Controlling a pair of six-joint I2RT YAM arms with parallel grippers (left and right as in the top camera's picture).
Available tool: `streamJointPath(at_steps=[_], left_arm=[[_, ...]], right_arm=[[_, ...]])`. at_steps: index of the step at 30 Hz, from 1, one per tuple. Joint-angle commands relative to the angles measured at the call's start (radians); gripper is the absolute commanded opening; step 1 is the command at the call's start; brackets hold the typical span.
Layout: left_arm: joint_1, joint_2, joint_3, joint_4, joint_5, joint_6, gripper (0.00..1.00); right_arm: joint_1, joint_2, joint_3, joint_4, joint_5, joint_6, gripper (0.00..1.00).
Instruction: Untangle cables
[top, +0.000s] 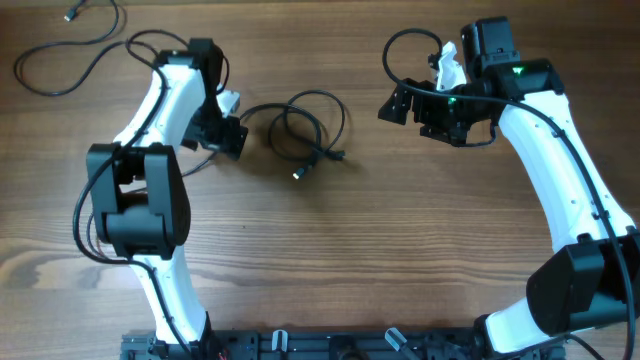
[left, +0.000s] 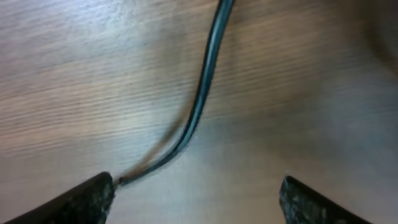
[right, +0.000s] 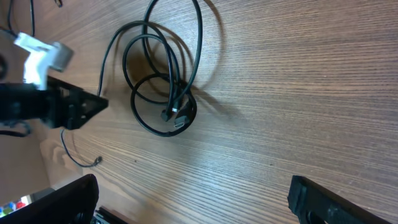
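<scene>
Your left pincer is hanging apart over one cable, ready to pinch it, your right pincer apart too.

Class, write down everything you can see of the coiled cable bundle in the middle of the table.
The coiled cable bundle is thin, black, rubbery-looking cord wound in several overlapping loops, lying flat on the wooden table. Two small plug ends poke out on its near side, one silver-tipped. A strand trails to the open left gripper, reaching one fingertip; nothing grips it.
</scene>
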Motion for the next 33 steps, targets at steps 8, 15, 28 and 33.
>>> streamJointPath(at_steps=[8, 15, 28, 33], left_arm=[[0.005, 0.015, -0.14, 0.213, -0.011, 0.02, 0.27], [-0.031, -0.077, 0.043, 0.114, -0.006, -0.069, 0.04], [-0.229, -0.628, 0.304, 0.339, 0.319, -0.094, 0.04], [-0.247, -0.715, 0.304, 0.425, 0.48, -0.221, 0.04]], right_arm=[[0.002, -0.02, 0.005, -0.002, 0.013, 0.019, 1.0], [0.002, -0.02, 0.005, -0.005, 0.013, 0.043, 1.0], [0.002, -0.02, 0.005, -0.018, -0.013, 0.042, 1.0], [0.002, -0.02, 0.005, -0.016, -0.013, 0.043, 1.0]])
